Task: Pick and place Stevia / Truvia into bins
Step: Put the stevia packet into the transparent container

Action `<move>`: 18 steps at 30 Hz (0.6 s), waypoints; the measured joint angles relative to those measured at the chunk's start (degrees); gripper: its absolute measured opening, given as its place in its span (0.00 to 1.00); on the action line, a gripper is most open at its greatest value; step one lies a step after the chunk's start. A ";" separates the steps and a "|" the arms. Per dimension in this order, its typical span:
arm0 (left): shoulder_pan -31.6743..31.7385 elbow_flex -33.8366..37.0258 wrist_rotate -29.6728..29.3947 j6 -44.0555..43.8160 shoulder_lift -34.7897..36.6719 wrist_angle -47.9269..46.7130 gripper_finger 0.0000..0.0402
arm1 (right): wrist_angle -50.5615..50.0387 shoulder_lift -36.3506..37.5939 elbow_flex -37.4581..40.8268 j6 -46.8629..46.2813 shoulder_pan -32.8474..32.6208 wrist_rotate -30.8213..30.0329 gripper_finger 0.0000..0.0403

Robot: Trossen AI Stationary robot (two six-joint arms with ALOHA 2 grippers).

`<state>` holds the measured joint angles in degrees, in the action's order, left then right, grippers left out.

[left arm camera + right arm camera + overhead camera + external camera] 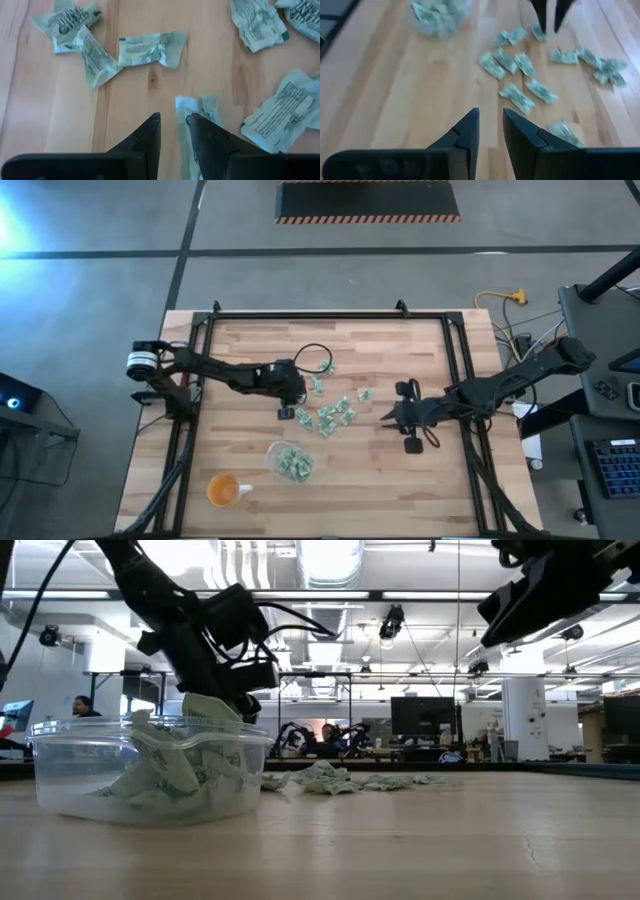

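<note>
Part open over packet (187, 131), left gripper (174, 131); right gripper (491, 131) narrowly parted, empty.

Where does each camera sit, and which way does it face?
High: overhead, facing down; both arms, left gripper, right gripper.
Low: table height, facing across; tub near, arms above.
Left wrist: facing down at packets; own fingers.
Right wrist: facing across table; own fingers.
Shared: high and low both show tub.
</note>
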<state>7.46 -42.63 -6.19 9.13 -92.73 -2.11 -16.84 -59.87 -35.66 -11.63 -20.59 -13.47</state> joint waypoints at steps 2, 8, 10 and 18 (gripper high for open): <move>0.00 0.05 0.18 -0.44 0.10 -0.24 0.22 | -0.02 0.27 0.05 0.08 -0.60 0.00 0.20; 0.07 0.31 3.65 -1.39 0.64 -0.28 0.22 | 2.21 -0.54 0.03 1.34 -0.93 -0.03 0.19; 0.09 0.44 4.40 -1.48 0.64 -0.29 0.22 | 2.02 -0.70 0.05 1.44 -0.93 -0.01 0.18; 0.09 0.79 5.39 -2.76 0.64 0.01 0.22 | 2.47 -1.17 0.03 1.74 -0.91 -0.03 0.18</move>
<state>7.55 -41.85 -0.80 6.37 -92.09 -2.10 -14.36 -61.04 -35.64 -9.89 -21.50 -13.50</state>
